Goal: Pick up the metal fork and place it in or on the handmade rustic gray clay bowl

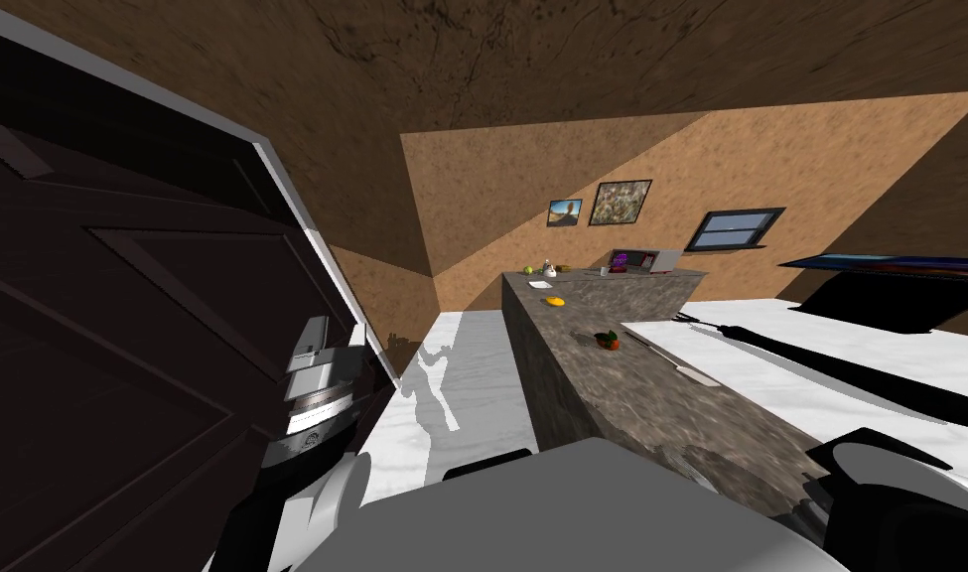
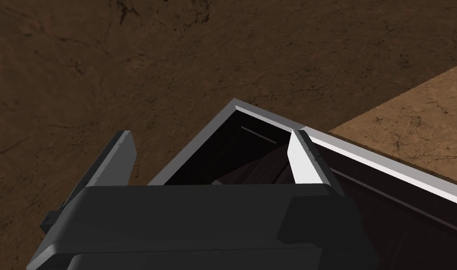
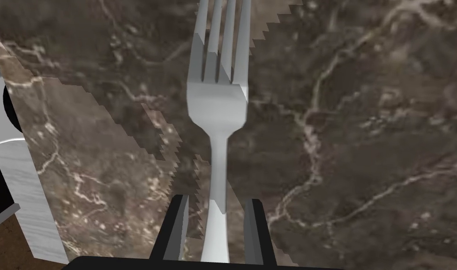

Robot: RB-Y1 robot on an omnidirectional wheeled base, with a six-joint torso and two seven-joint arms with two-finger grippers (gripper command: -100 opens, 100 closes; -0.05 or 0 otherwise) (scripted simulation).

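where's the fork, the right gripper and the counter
fork [image 3: 217, 105]: right wrist view, base of its tines
right gripper [image 3: 218, 199]: right wrist view, between the fingertips
counter [image 3: 363, 140]: right wrist view, bare marbled top

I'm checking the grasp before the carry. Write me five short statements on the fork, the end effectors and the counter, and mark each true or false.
1. The fork has its handle between the fingers of the right end effector. True.
2. The fork's tines point back toward that end effector. False: they point away from it.
3. A dark marbled counter lies beneath the fork. True.
4. The left end effector is clamped on a spoon. False: its fingers stand wide apart with nothing between them.
5. The left end effector is up beside a dark door with a light frame. True.
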